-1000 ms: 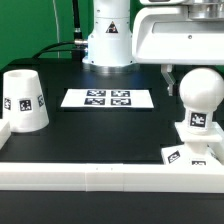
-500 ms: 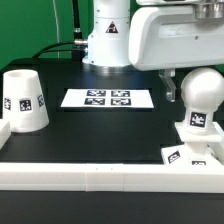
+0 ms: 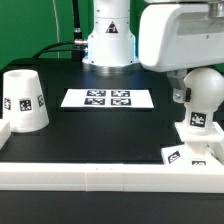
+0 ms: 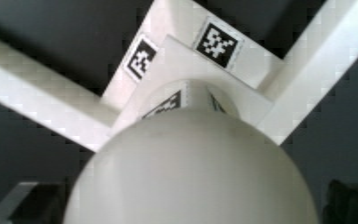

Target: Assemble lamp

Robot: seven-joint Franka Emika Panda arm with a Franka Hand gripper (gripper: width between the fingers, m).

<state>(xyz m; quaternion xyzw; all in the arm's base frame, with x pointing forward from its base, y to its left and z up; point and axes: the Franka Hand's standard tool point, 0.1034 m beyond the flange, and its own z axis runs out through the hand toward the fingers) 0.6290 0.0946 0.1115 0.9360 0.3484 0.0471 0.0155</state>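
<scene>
Robot gripper (image 4: 190,198) placed around the lamp bulb (image 3: 203,92), with its fingers (image 4: 30,200) apart

The bulb is seen upright on the square base (image 3: 185,152), at the exterior view's right, just behind the front rail (image 3: 100,178). It is probably straddled so that it can be grasped and turned into its socket. The shade (image 3: 22,100) is set well apart at the exterior view's left, likely for a later step. Only blurred finger edges are shown, so contact cannot be judged, and the base is partly cut off
</scene>
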